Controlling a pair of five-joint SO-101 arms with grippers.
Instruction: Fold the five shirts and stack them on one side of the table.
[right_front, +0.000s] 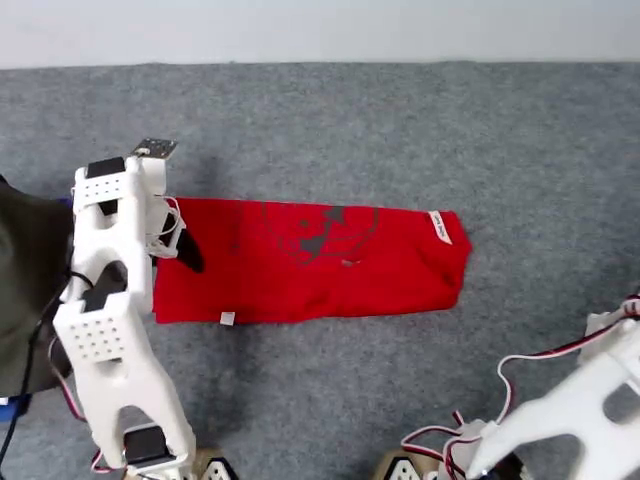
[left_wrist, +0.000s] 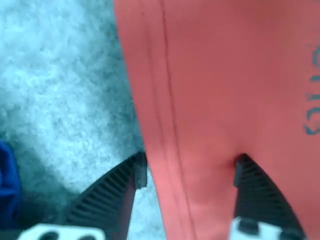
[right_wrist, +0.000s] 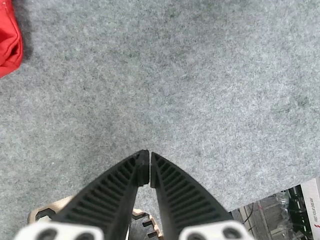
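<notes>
A grey felt tabletop (right_front: 400, 110) (evenly lit) runs back to a pale wall (right_front: 320, 30).

The table (right_front: 400, 130) is covered with a grey, felt-like mat that runs back to a pale wall on the far side. A red shirt (right_front: 310, 262) lies flat on the mat, left of the middle. It is folded into a long band that runs left to right. A dark print faces up near its middle, a white label sits at its right end, and a small white tag shows at its near edge. At the table's left edge lies a bunched dark olive cloth (right_front: 25, 280), with a scrap of blue fabric (right_front: 10, 403) just near of it.
</notes>
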